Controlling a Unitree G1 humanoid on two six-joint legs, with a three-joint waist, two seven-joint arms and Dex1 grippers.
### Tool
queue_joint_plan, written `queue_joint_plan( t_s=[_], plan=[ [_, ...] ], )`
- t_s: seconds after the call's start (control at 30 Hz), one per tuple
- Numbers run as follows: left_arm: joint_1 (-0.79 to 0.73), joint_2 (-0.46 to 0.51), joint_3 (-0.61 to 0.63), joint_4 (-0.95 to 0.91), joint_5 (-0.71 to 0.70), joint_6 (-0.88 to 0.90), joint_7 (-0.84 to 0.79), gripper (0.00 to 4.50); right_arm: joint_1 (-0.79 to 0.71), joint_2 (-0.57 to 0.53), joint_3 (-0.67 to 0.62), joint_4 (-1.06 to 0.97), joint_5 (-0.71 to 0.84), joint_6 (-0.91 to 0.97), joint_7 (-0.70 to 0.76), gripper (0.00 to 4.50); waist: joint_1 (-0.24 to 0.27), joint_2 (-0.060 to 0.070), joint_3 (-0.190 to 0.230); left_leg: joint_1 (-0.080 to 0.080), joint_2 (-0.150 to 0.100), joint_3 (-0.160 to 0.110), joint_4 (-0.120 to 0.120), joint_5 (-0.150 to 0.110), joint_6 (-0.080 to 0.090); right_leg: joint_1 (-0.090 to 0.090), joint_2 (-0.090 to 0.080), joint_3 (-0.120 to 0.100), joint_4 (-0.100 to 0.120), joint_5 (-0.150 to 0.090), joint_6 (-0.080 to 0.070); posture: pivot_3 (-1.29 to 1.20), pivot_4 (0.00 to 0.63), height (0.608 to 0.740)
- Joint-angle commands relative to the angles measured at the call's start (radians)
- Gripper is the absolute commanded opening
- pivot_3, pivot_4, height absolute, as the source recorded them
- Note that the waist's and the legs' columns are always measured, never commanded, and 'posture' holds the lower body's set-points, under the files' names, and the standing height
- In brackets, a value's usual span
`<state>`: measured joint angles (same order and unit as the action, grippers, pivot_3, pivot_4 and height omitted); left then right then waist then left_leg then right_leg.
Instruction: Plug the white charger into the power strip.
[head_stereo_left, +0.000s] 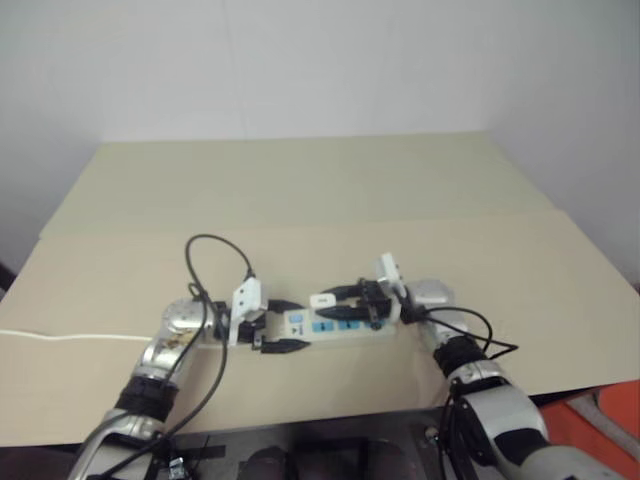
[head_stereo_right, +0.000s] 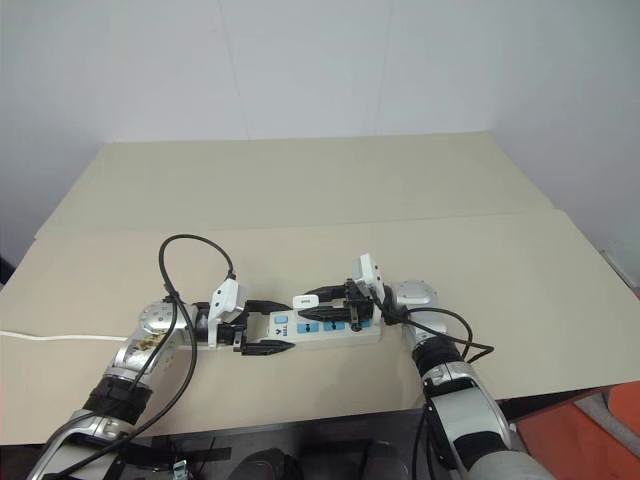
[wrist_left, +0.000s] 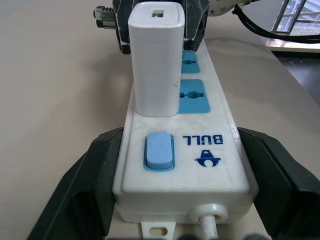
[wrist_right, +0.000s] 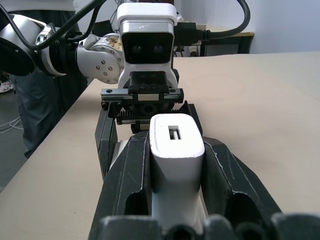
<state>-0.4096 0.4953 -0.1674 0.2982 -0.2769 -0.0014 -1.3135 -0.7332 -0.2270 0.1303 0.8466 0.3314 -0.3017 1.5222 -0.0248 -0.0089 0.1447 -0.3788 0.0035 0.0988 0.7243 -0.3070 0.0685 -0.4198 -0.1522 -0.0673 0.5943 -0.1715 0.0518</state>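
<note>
Charger held upright over strip, low centre of frame.
Long white plastic power strip (wrist_left: 182, 150) is clamped by left gripper (head_stereo_left: 280, 327) for steadiness; small white rounded charger block (wrist_right: 175, 150) is gripped by right gripper (head_stereo_left: 330, 304) at a socket.

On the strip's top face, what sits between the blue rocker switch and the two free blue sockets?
The white rounded charger block stands upright there on the long white power strip, just beyond the blue switch, seen in the left wrist view.

White charger (wrist_left: 156, 60): prongs hidden, base meets power strip (wrist_left: 200, 165); how deep it sits cannot be told. Socket beneath charger covered. Strip's far end hidden behind charger and right gripper (wrist_right: 176, 165). Strip cord (wrist_left: 210, 227) cut off at 6 o'clock edge, left wrist view. Head views: sockets too small to read.
</note>
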Motion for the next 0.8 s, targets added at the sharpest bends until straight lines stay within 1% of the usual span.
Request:
queue_joint_plan(
  t_s=[0.03, 0.1, 0.23, 0.43, 0.47, 0.5, 0.63, 0.7, 0.73, 0.77, 0.8],
  plan=[
    [0.007, 0.007, -0.018, 0.003, 0.009, 0.005, -0.026, 3.26, 0.035, -0.066, 0.023, 0.078, -0.102, 0.036, -0.046, 1.17, 0.001, 0.0, 0.0, 0.001, 0.0, 0.0, -0.001, -0.002, -0.005, 0.0, 0.0, 0.0, 0.0, 0.0, 0.0, 0.0, 0.15, 0.74],
    [0.006, 0.007, -0.019, 0.005, 0.008, 0.004, -0.027, 3.26, 0.037, -0.068, 0.025, 0.074, -0.101, 0.034, -0.047, 1.17, 0.001, 0.0, -0.002, 0.002, 0.0, 0.0, -0.002, -0.003, -0.007, 0.0, -0.001, 0.0, 0.0, 0.0, -0.001, 0.0, 0.15, 0.74],
    [0.006, 0.007, -0.02, 0.005, 0.005, 0.006, -0.03, 3.26, 0.03, -0.072, 0.034, 0.077, -0.098, 0.043, -0.025, 1.17, 0.002, 0.0, -0.003, 0.002, 0.0, 0.0, -0.003, -0.003, -0.007, 0.0, -0.001, 0.0, 0.0, 0.0, -0.001, 0.0, 0.15, 0.74],
    [0.005, 0.006, -0.02, 0.006, 0.005, 0.003, -0.029, 3.26, 0.025, -0.073, 0.026, 0.069, -0.089, 0.029, -0.034, 1.17, 0.002, 0.0, -0.003, 0.002, 0.0, 0.001, -0.004, -0.003, -0.007, 0.0, -0.001, 0.0, 0.0, 0.0, -0.001, 0.0, 0.15, 0.74],
    [0.006, 0.006, -0.02, 0.006, 0.005, 0.002, -0.029, 3.26, 0.028, -0.074, 0.021, 0.063, -0.082, 0.026, -0.03, 1.89, 0.004, 0.0, -0.003, 0.002, 0.0, 0.001, -0.004, -0.003, -0.007, 0.0, -0.001, 0.0, 0.0, 0.0, -0.001, 0.0, 0.15, 0.74],
    [0.007, 0.006, -0.02, 0.006, 0.005, 0.002, -0.028, 3.26, 0.029, -0.075, 0.018, 0.056, -0.078, 0.027, -0.028, 2.07, 0.006, 0.0, -0.003, 0.002, -0.001, 0.001, -0.004, -0.003, -0.007, 0.0, -0.001, 0.0, 0.0, 0.0, -0.001, 0.0, 0.15, 0.74],
    [0.008, 0.004, -0.021, 0.007, 0.006, -0.001, -0.028, 3.26, 0.041, -0.071, -0.004, 0.029, -0.055, 0.015, -0.01, 3.43, 0.007, -0.002, -0.004, 0.002, -0.001, 0.001, -0.006, -0.002, -0.007, 0.0, -0.001, -0.001, -0.001, 0.0, -0.001, 0.0, 0.15, 0.74],
    [0.007, 0.002, -0.021, 0.008, 0.005, 0.001, -0.029, 3.26, 0.053, -0.054, -0.037, 0.007, -0.033, -0.016, -0.023, 4.03, 0.008, -0.002, -0.004, 0.002, -0.001, 0.001, -0.008, -0.001, -0.006, 0.0, -0.001, -0.001, -0.001, 0.0, -0.002, 0.0, 0.15, 0.74],
    [0.007, 0.001, -0.02, 0.007, 0.004, 0.002, -0.029, 3.26, 0.056, -0.055, -0.042, -0.008, -0.022, -0.005, 0.0, 4.4, 0.008, -0.002, -0.004, 0.002, -0.001, 0.001, -0.009, -0.001, -0.005, 0.0, -0.001, -0.001, -0.001, -0.001, -0.002, 0.0, 0.15, 0.74],
    [0.006, 0.0, -0.02, 0.008, 0.004, 0.001, -0.03, 3.26, 0.062, -0.059, -0.045, -0.026, -0.017, -0.003, 0.018, 4.45, 0.009, -0.002, -0.004, 0.001, -0.001, 0.001, -0.009, -0.001, -0.005, 0.0, -0.001, -0.001, -0.001, -0.001, -0.002, 0.0, 0.15, 0.74],
    [0.006, -0.001, -0.02, 0.009, 0.004, 0.0, -0.032, 3.26, 0.068, -0.064, -0.046, -0.046, -0.007, 0.003, 0.044, 4.45, 0.009, -0.002, -0.004, 0.0, -0.001, 0.001, -0.009, 0.002, -0.001, 0.0, -0.001, -0.001, -0.001, -0.001, -0.002, 0.0, 0.15, 0.74]
  ],
)
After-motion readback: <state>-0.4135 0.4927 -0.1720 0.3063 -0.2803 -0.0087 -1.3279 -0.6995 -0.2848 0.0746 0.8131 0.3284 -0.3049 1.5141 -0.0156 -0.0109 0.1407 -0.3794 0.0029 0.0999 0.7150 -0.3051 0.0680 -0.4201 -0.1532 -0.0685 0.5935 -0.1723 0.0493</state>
